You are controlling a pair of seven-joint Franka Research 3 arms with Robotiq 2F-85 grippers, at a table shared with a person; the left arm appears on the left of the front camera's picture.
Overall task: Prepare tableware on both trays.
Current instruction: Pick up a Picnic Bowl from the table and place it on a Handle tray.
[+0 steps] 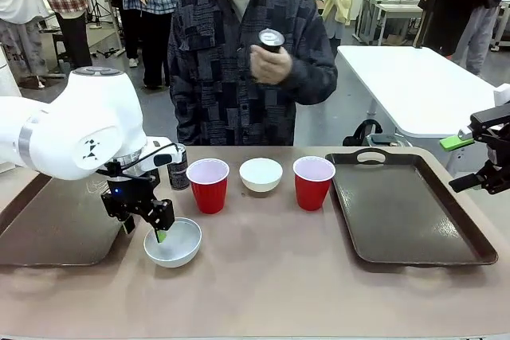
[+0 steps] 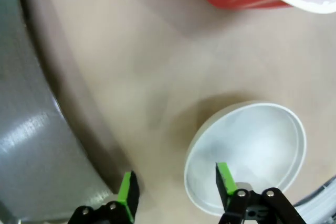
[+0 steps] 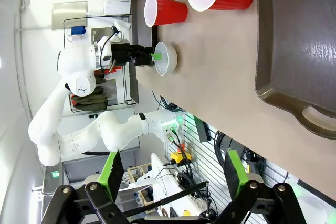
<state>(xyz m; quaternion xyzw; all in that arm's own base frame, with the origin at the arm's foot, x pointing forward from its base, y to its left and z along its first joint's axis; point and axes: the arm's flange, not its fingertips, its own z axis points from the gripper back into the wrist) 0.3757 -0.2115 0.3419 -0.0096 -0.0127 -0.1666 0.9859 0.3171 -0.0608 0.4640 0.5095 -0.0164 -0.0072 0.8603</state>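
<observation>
Smooth white bowl (image 1: 182, 246) under the left pincer (image 1: 146, 230), near-left part of the counter (image 1: 271, 284)
Front: pincer spread astride the shallow round bowl's rim, beside the glossy dark brown left tray (image 1: 48, 232); a slim dark can (image 1: 178, 169), print unreadable, stands behind. Left wrist: one green-padded finger (image 2: 226, 179) inside the bowl, the other outside. Right wrist: right pincer (image 3: 173, 174) spread, empty, beside the right tray (image 3: 299, 35) with its raised rim and cut-out handle
</observation>
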